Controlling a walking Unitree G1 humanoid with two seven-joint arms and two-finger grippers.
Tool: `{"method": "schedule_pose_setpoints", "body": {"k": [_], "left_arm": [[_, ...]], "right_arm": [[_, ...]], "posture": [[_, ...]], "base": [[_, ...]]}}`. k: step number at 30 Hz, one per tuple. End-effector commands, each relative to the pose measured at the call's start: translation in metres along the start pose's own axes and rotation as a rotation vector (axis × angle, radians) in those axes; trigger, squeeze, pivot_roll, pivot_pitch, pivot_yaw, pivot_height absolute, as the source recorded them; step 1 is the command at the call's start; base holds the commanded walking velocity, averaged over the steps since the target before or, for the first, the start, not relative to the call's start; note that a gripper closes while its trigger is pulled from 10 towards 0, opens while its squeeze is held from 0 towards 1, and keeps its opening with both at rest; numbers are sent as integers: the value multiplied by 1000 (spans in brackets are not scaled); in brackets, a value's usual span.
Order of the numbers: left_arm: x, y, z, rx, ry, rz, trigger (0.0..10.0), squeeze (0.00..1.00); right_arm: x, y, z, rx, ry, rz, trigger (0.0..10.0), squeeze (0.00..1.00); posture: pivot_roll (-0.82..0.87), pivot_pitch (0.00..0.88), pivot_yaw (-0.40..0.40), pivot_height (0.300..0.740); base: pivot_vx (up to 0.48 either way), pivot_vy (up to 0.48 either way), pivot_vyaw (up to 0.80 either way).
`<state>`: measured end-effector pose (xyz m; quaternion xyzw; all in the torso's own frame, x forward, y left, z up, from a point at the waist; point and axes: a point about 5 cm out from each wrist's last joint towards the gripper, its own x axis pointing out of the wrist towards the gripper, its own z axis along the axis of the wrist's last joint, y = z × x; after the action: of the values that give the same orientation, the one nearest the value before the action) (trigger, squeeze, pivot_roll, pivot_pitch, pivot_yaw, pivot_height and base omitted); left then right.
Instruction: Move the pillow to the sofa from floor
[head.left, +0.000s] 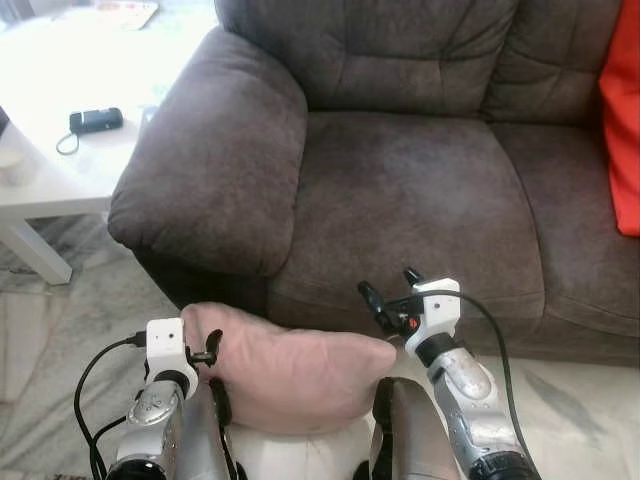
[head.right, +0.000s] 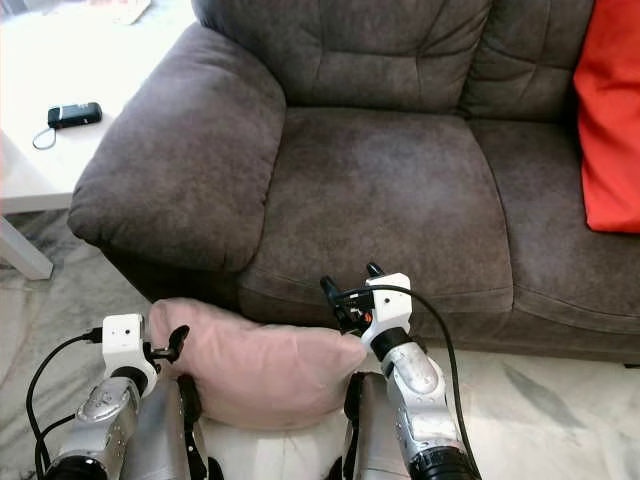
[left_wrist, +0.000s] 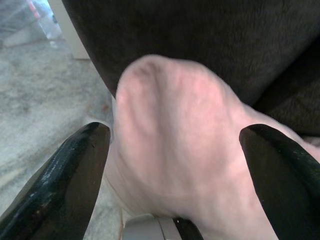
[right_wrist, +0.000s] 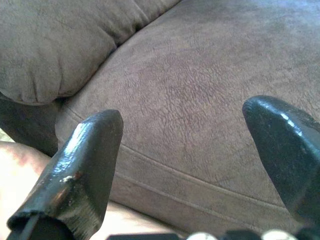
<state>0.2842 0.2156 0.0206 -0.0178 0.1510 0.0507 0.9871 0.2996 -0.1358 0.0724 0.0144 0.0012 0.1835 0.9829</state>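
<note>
Pillow: we see the pink pillow (head.left: 290, 375) low in the middle of the head view, between our two arms and just in front of the sofa's base. Whether it rests on the floor or is already lifted off it, we cannot tell.
Left claw: our left claw (left_wrist: 175, 145) is spread wide with the pillow's end bulging between its two black fingers (left_wrist: 75, 170), neither pressing in. In the head view it sits at the lower left, against the pillow's left end. We judge it is set there to hold that side.
Right claw: our right claw (head.left: 388, 292) is also spread and holds nothing. It stands at lower centre, above the pillow's right corner, pointing at the seat. Its wrist view looks across the cushion, with a sliver of pillow in the lower left corner.
Sofa: the brown sofa (head.left: 400, 190) fills the upper middle, its seat bare where we face it, so we judge that is the landing spot.
Red cushion: a red cushion (head.left: 622, 130) leans at the right edge, well apart from our claws.
Worktop: a white worktop (head.left: 60, 150) at upper left carries a small dark device (head.left: 96, 120) with a cord.
Floor: pale marbled floor (head.left: 70, 320) lies under everything.
</note>
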Motion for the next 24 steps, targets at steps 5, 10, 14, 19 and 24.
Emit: {"method": "schedule_pose_setpoints", "body": {"k": [5, 10, 14, 19, 24], "left_arm": [[-1, 6, -6, 1, 29, 32, 10000, 1000], [1, 7, -4, -6, 19, 32, 10000, 0], [6, 4, 5, -14, -15, 19, 10000, 0], [9, 6, 14, -39, -62, 8, 10000, 0], [11, 12, 17, -10, -57, 37, 10000, 0]], "right_arm": [[-4, -1, 6, -3, -10, 11, 10000, 0], [-6, -2, 13, -10, -21, 19, 10000, 0], [-8, -4, 24, -26, -35, 31, 10000, 0], [-14, -4, 28, -23, -41, 35, 10000, 0], [-25, -7, 28, -35, -11, 44, 10000, 0]], "posture": [[-4, 255, -111, 511], [-17, 270, -123, 511], [-32, 291, -140, 511], [-51, 306, -157, 511], [-77, 316, -178, 511]], "base": [[0, 0, 0], [0, 0, 0], [0, 0, 0], [0, 0, 0], [0, 0, 0]]}}
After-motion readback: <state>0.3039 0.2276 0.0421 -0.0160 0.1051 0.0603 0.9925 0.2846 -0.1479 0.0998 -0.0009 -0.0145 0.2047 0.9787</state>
